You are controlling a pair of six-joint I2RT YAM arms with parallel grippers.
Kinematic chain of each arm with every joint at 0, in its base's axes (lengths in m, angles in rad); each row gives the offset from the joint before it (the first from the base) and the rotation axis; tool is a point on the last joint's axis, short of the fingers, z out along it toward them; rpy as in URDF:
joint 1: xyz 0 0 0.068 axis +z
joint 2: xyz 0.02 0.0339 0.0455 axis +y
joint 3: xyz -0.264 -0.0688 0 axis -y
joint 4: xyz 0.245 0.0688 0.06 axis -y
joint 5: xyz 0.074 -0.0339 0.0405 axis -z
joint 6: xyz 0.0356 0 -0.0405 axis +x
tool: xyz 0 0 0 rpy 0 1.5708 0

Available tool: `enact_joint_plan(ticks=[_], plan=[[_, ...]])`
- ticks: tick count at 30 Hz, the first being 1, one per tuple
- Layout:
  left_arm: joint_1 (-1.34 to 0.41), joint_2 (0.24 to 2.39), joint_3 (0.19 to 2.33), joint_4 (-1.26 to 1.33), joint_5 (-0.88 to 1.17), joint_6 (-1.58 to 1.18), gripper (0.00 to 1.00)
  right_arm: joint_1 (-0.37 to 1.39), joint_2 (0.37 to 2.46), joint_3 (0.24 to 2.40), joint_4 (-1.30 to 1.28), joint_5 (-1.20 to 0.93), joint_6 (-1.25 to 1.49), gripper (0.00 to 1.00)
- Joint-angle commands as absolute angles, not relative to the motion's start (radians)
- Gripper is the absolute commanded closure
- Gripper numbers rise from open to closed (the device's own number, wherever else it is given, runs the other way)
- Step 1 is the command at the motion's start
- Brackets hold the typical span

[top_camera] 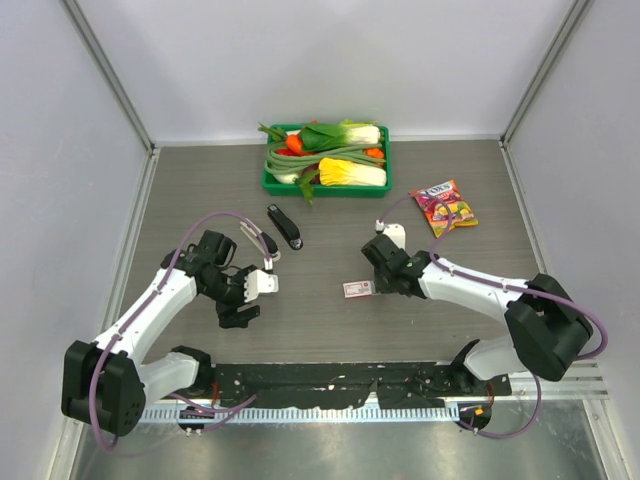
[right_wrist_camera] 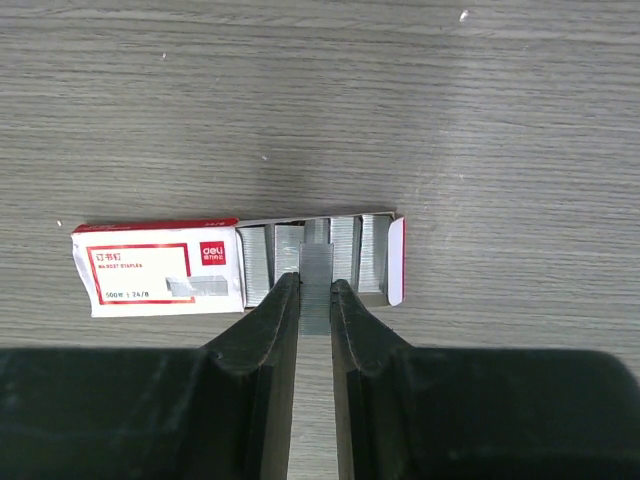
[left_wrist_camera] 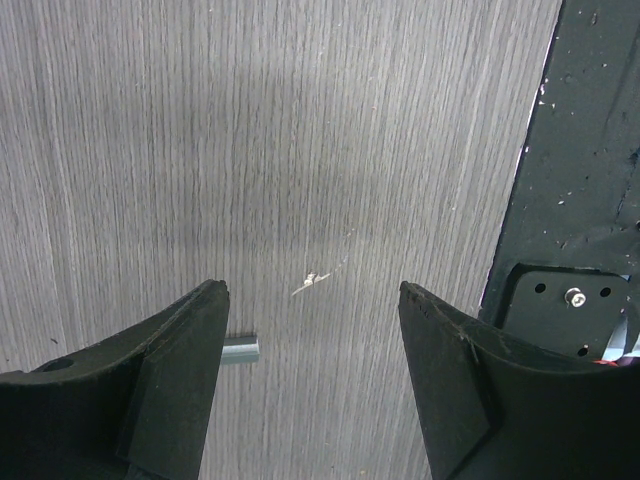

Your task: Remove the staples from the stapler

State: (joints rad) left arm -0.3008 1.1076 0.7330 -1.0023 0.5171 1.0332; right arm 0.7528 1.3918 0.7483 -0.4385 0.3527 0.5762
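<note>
**Right gripper [right_wrist_camera: 315, 290] pinching staples [right_wrist_camera: 316, 262], left gripper [left_wrist_camera: 312, 290] spread over the desk [top_camera: 330, 200]**

The grey wood-grain desk carries everything. At its far edge sits a green tray [top_camera: 270, 186] heaped with vegetables. A bright candy bag [top_camera: 445, 207] lies well to the right of it, beyond my right arm.

The stapler [top_camera: 264, 246], the slim white one, lies left of centre on the desk, between the tray and my left gripper. A black stapler [top_camera: 285, 226] lies just beside it on its right; I cannot tell whether the two touch.

Near the middle of the desk, in front of my right gripper, lies a small red-and-white staple box [right_wrist_camera: 160, 270]. It is slid open, and rows of grey staples show in its tray.

My right gripper's jaws are pressed in on a short grey strip of staples. The strip stands between the fingertips, and its far end overlaps the open tray. I cannot tell whether it rests in the tray or is lifted off it.

My left gripper hangs over bare desk with its jaws spread wide and nothing between them. A loose strip [left_wrist_camera: 240, 350] lies on the wood just beside its left finger. A pale scratch marks the desk in the gap between the fingers.
</note>
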Motion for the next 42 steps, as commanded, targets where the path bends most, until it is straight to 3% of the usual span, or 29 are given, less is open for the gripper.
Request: enact_joint_plan(ticks=[1,42], plan=[[-0.301,1.100,0.744,-1.014,0.535,1.049,0.28,0.756,1.390,0.759,-0.399,0.362,0.563,0.81],[-0.301,1.104,0.738,-1.011,0.538,1.048,0.28,0.756,1.388,0.755,-0.448,0.318,0.494,0.82]])
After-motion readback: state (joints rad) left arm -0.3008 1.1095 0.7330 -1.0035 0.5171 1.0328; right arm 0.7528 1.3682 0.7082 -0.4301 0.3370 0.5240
